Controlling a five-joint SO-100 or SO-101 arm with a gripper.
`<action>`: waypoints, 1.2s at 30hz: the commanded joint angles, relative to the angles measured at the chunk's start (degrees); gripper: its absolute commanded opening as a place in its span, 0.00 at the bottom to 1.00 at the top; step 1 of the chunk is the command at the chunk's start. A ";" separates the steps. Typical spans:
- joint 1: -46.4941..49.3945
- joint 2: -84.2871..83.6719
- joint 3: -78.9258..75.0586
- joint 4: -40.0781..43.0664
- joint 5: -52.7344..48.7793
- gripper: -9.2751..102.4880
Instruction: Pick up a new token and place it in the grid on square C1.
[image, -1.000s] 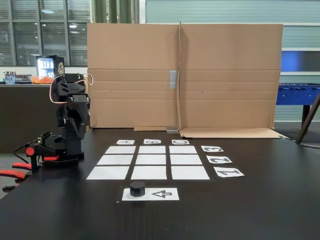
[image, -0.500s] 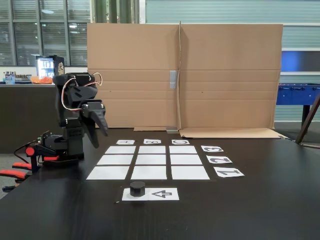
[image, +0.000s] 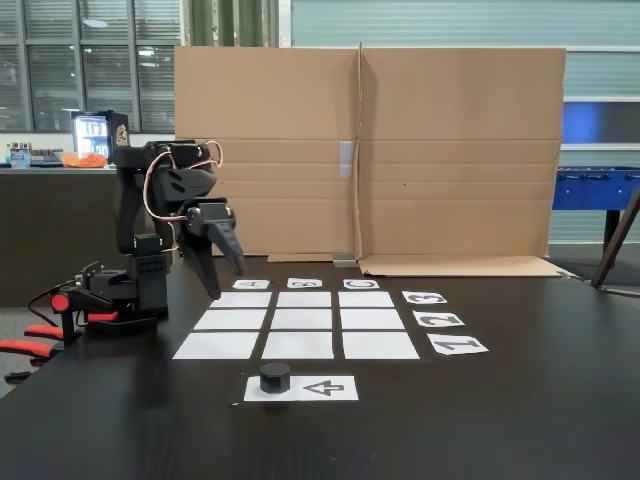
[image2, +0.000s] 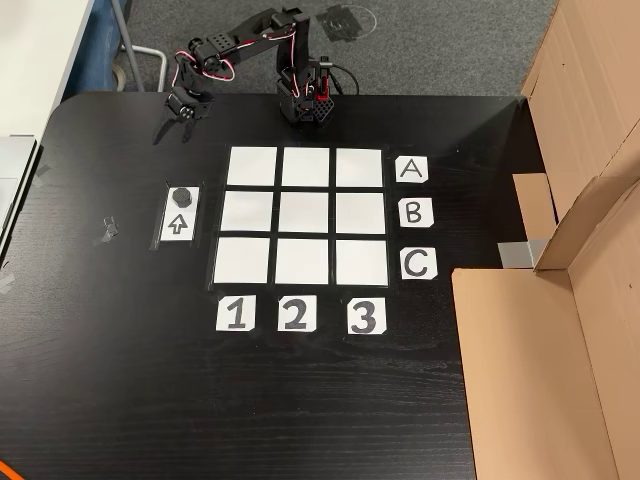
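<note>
On the arrow sheet (image2: 179, 212), beside the grid's (image2: 303, 215) column-1 edge, the token (image2: 181, 195) sits on the end the arrowhead points to, untouched. End effector (image2: 176, 125) hangs over the bare black surface (image2: 120, 330) off the grid's A1 corner, well apart from the token, fingers (image: 231, 245) spread and holding nothing. Square C1 (image2: 242, 260) is bare, next to the "1" label (image2: 235, 313). Fixed view: token (image: 275, 377) is in front of the grid (image: 302, 323).
</note>
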 joint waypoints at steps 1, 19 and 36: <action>-0.79 -5.01 -9.76 2.37 1.05 0.38; -5.71 -23.47 -26.28 13.36 5.54 0.58; -7.21 -32.78 -32.61 17.75 10.20 0.61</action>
